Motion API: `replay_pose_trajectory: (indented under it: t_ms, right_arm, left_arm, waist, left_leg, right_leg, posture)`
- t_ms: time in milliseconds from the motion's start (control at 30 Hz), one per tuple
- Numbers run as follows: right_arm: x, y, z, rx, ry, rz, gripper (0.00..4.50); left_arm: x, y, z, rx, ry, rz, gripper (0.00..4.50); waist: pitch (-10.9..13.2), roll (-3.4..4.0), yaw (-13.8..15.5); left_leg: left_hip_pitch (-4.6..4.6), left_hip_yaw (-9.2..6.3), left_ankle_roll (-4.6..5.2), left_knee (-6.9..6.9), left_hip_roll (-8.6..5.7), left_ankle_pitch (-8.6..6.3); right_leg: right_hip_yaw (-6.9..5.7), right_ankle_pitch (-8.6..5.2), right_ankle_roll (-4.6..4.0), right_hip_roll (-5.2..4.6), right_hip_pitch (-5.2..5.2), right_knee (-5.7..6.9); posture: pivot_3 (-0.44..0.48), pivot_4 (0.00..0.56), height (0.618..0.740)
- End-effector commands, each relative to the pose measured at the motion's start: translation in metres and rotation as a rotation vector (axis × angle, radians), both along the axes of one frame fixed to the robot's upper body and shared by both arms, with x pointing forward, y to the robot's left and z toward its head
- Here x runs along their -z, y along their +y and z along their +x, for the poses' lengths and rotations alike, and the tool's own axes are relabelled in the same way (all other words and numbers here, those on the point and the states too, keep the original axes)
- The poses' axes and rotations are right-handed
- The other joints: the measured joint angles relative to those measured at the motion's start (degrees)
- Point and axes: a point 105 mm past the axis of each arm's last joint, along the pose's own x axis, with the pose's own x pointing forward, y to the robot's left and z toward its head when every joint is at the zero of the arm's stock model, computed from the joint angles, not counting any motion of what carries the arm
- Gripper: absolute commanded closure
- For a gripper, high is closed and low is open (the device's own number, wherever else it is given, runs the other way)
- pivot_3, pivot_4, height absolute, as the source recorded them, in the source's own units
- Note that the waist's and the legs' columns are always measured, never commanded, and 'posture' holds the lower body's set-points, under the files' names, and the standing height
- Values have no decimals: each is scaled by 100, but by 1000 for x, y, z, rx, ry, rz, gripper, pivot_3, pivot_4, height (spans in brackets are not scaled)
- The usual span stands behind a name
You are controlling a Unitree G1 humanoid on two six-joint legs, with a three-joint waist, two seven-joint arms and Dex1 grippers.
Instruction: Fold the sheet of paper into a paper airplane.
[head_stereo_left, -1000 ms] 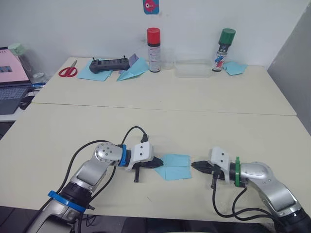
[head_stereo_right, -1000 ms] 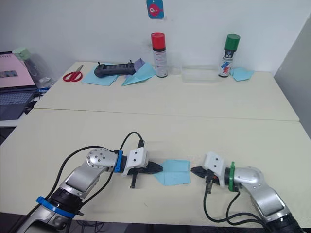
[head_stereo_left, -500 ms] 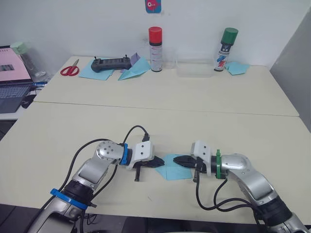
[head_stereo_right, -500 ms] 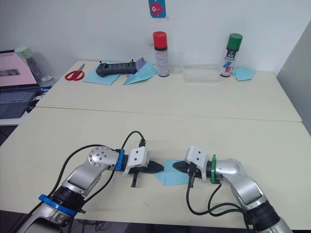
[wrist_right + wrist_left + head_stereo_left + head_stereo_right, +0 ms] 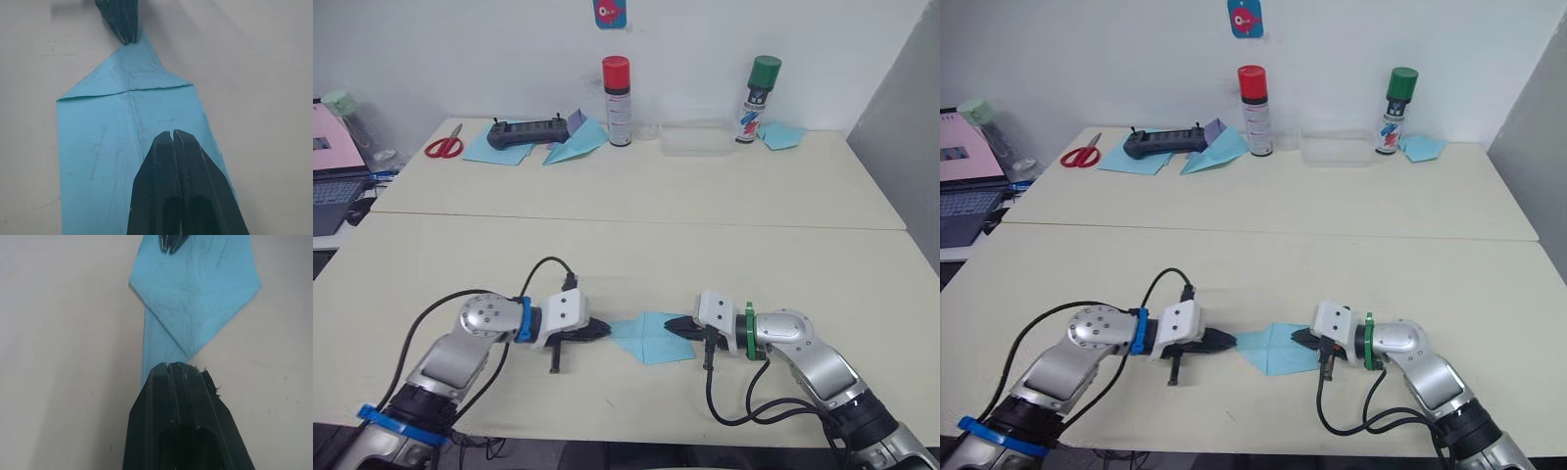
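Cream bench (image 5: pixel 724 245) at the near edge carried the sheet of paper (image 5: pixel 651 338), its folded point aimed at my left tool (image 5: pixel 599 331), which sat closed at that tip. My right tool (image 5: pixel 674 326), also closed, pressed the sheet's opposite half, along its centre crease.

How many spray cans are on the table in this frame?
2. The red-capped spray can stands at the far edge near the middle, beside the paper dart. The green-capped spray can stands further right along that edge, next to a clear container. None looks hidden.
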Motion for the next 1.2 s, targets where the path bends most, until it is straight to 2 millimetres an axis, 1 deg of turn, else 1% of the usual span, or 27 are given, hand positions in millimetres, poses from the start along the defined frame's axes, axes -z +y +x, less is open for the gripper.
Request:
replay_pose_trajectory:
  t_ms: [33, 67, 167, 233, 267, 300, 367, 400, 467, 533, 600, 633, 667, 700, 733, 800, 900, 967, 1000, 1133, 1200]
  right_arm:
    - [13, -11, -3, 48, 88, -25, 4441]
    - [8, -8, -3, 44, 86, -6, 4441]
    - [-21, -3, -4, 40, 127, 134, 4441]
    - [-41, -5, -8, 31, 193, 223, 4084]
    - [-47, -6, -10, 29, 214, 246, 3872]
    - [-53, -9, -10, 35, 235, 267, 3528]
    - [-61, -15, -9, 61, 289, 311, 2818]
    - [-63, -17, -6, 87, 310, 332, 2525]
    - [-63, -21, 4, 154, 373, 392, 1712]
    - [-55, -24, 14, 215, 437, 423, 984]
    - [-45, -25, 20, 246, 476, 412, 223]
    - [-37, -24, 18, 236, 485, 376, 0]
    - [-31, -20, 14, 201, 491, 334, 0]
    - [-30, -14, 7, 155, 510, 323, 0]
    - [-29, -9, 3, 131, 523, 319, 137]
    - [-28, -6, -3, 100, 536, 309, 744]
    - [-28, -4, -8, 79, 547, 314, 1868]
    - [-27, -3, -11, 67, 548, 308, 2535]
    - [-28, -3, -11, 67, 548, 308, 2965]
    - [-33, -3, -7, 78, 519, 324, 4463]
    - [-40, -2, -2, 90, 483, 343, 4463]
  left_arm:
    - [0, 16, -4, -43, 43, 31, 4500]
    - [-9, 13, -4, -24, 22, 14, 4500]
    - [-47, 0, -1, 0, -26, -104, 4500]
    - [-67, -4, -5, 32, -26, -144, 3973]
    - [-72, -4, -7, 44, -22, -151, 3754]
    - [-77, -5, -11, 65, -10, -151, 3430]
    - [-83, -6, -21, 106, 18, -149, 2785]
    - [-84, -7, -25, 125, 31, -142, 2524]
    - [-82, -6, -30, 146, 49, -126, 1813]
    - [-76, -4, -33, 162, 68, -111, 1151]
    - [-72, -3, -34, 171, 67, -101, 506]
    - [-71, -3, -34, 172, 60, -99, 185]
    - [-70, -3, -33, 168, 56, -102, 27]
    - [-69, -1, -32, 168, 52, -99, 27]
    - [-68, 0, -32, 165, 54, -96, 8]
    - [-66, 3, -33, 167, 57, -89, 0]
    - [-67, 2, -35, 166, 57, -96, 0]
    - [-68, 3, -36, 165, 60, -97, 0]
    - [-67, 3, -37, 166, 61, -94, 0]
    - [-66, 6, -36, 157, 56, -85, 0]
    - [-67, 7, -35, 149, 53, -88, 0]
  waist:
    - [3, 0, 1]
    - [4, -1, 3]
    - [60, -9, 15]
    - [112, -22, 24]
    - [113, -21, 28]
    - [115, -18, 30]
    - [120, -15, 29]
    - [126, -16, 27]
    - [128, -15, 20]
    - [131, -14, 7]
    - [133, -12, 7]
    - [137, -10, 10]
    - [139, -8, 11]
    - [140, -6, 13]
    - [140, -6, 12]
    - [140, -7, 12]
    - [140, -6, 14]
    - [140, -6, 14]
    - [140, -6, 15]
    - [140, -6, 10]
    - [141, -5, 12]
  left_leg:
    - [-1, 1, 0, 0, 0, 0]
    - [-5, 2, 0, 0, 0, 0]
    - [-27, 1, 0, 0, 0, 0]
    - [-37, 1, -1, 0, -1, 0]
    - [-63, -5, -1, 1, -1, 0]
    - [-95, -12, -1, 7, -2, 1]
    - [-127, -13, -1, 9, -4, 0]
    - [-127, -13, -1, 10, -4, 0]
    - [-126, -13, -1, 7, -4, -1]
    - [-122, -11, 0, 4, -3, -1]
    - [-121, -11, 0, 5, 0, -1]
    - [-121, -11, 0, 6, 0, -1]
    - [-122, -11, 0, 7, -1, -1]
    - [-122, -9, 0, 8, -1, -1]
    - [-122, -6, 0, 11, -2, -1]
    - [-121, -7, 0, 13, 0, -1]
    - [-123, -8, 0, 12, 1, -1]
    - [-124, -7, 0, 12, 0, -1]
    - [-124, -7, 0, 12, 0, -1]
    - [-120, -7, 0, 17, 1, -1]
    - [-119, -8, 0, 24, 1, 0]
  right_leg:
    - [2, 0, 0, -1, -1, -1]
    - [2, 0, 0, -2, 0, -1]
    - [-2, 0, 0, -1, -1, 1]
    - [-3, 1, 1, -1, -8, 2]
    - [-11, 7, 12, 0, -29, 3]
    - [-19, 25, 44, 2, -56, 4]
    - [-19, 28, 49, 2, -83, 4]
    - [-19, 28, 49, 2, -83, 4]
    - [-21, 27, 49, 2, -83, 3]
    - [-20, 25, 46, 4, -84, 3]
    - [-19, 24, 43, 9, -85, 3]
    - [-19, 23, 43, 9, -85, 3]
    - [-18, 23, 43, 8, -85, 4]
    - [-17, 24, 43, 8, -85, 4]
    - [-15, 24, 44, 7, -84, 4]
    - [-16, 24, 44, 8, -83, 3]
    - [-17, 24, 44, 9, -85, 5]
    - [-16, 24, 44, 8, -85, 5]
    - [-16, 24, 44, 8, -85, 4]
    - [-16, 28, 48, 9, -83, 10]
    - [-15, 34, 52, 9, -81, 11]
  posture:
    - [0, 150, 740]
    - [0, 150, 740]
    - [0, 150, 740]
    - [0, 150, 740]
    - [0, 150, 740]
    - [0, 150, 740]
    - [0, 150, 740]
    - [0, 150, 740]
    - [0, 150, 740]
    - [0, 150, 740]
    - [0, 150, 740]
    - [0, 150, 740]
    - [0, 150, 740]
    - [0, 150, 740]
    - [0, 150, 740]
    - [0, 150, 740]
    - [0, 150, 740]
    - [0, 150, 740]
    - [0, 150, 740]
    - [0, 150, 740]
    - [0, 150, 740]
